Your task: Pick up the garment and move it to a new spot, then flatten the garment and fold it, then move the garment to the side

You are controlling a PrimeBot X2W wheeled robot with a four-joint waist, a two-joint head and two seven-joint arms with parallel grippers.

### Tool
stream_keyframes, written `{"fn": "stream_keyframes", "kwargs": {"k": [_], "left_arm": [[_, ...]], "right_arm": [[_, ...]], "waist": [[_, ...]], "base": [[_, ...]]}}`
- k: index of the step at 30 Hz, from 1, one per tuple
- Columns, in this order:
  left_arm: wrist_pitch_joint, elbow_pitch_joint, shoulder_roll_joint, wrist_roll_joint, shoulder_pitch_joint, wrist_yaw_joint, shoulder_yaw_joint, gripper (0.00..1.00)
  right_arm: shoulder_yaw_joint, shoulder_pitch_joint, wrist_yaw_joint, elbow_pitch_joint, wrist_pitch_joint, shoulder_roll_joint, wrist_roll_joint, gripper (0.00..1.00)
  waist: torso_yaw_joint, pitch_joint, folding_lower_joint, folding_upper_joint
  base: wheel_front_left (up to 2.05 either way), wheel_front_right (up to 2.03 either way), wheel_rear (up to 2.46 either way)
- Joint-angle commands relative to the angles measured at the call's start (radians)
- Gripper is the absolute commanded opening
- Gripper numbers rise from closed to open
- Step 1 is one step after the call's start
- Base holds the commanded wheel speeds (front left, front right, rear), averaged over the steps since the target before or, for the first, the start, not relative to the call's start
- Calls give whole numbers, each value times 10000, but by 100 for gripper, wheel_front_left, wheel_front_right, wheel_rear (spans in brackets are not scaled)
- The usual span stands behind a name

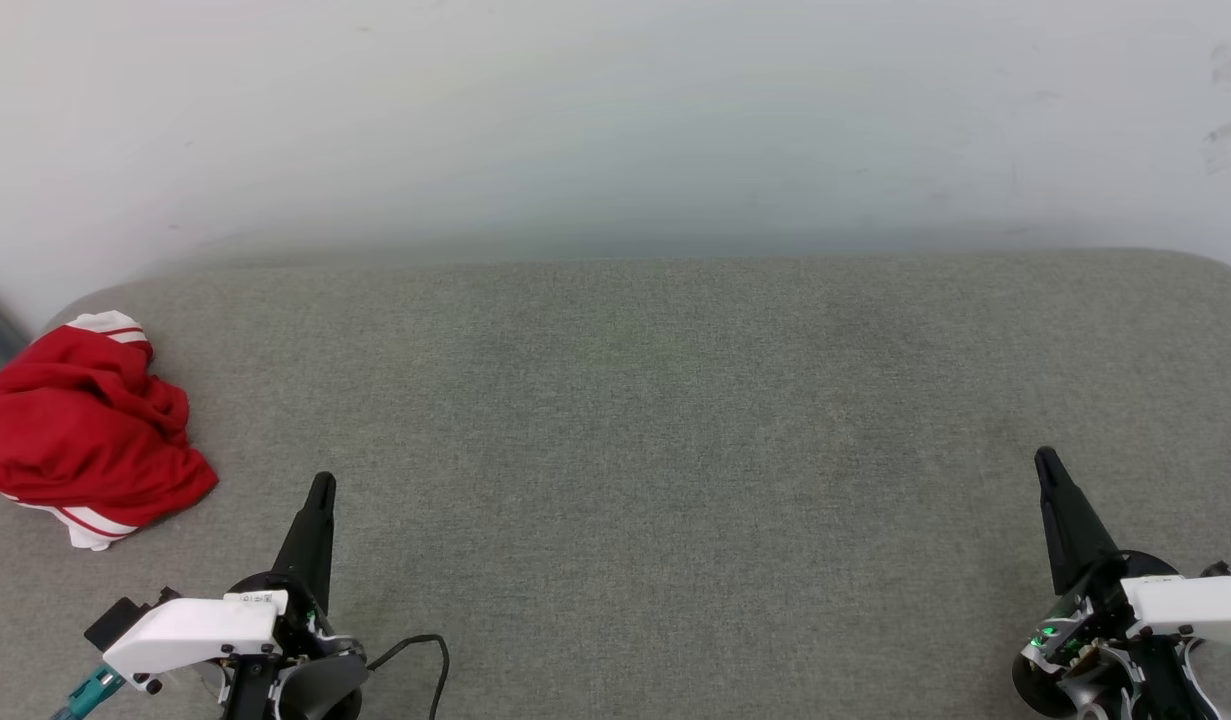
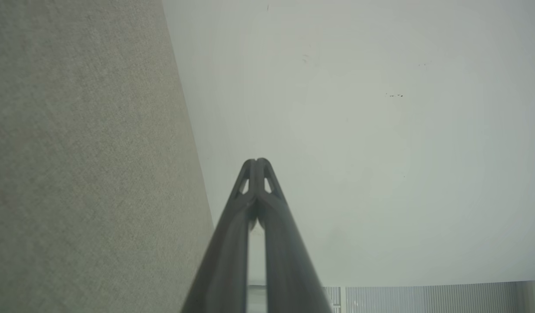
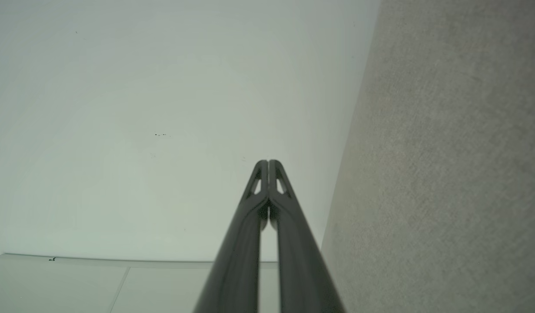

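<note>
shirt (image 1: 80, 420) sits crumpled at the frame's left edge on the bench (image 1: 675, 420), untouched. left claw (image 1: 321, 488) and right claw (image 1: 1046, 460) are both pinched closed on nothing, parked low, I'd guess ready for the pickup

Prob. a bare robot test lab, not a home: plain white wall (image 1: 615, 120) across 10 to 2 o'clock w/ scuff marks (image 1: 1230, 62) at 2, grey fabric-covered counter (image 1: 675, 420) w/ rounded corners, pale ribbed panel (image 2: 423, 300) at 5 o'clock in left wrist view.
</note>
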Motion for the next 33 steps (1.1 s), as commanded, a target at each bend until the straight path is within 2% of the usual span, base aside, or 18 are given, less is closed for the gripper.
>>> {"fn": "stream_keyframes", "kwargs": {"k": [1,33], "left_arm": [[7,5,-14,14,-78,-33,22,0],[7,4,-14,15,-79,-33,22,0]], "right_arm": [[7,-112,-4,10,1,41,-45,0],[7,-112,-4,10,1,42,-46,0]], "waist": [[0,0,0,-1],[0,0,0,-1]], "base": [[0,0,0],[0,0,0]]}}
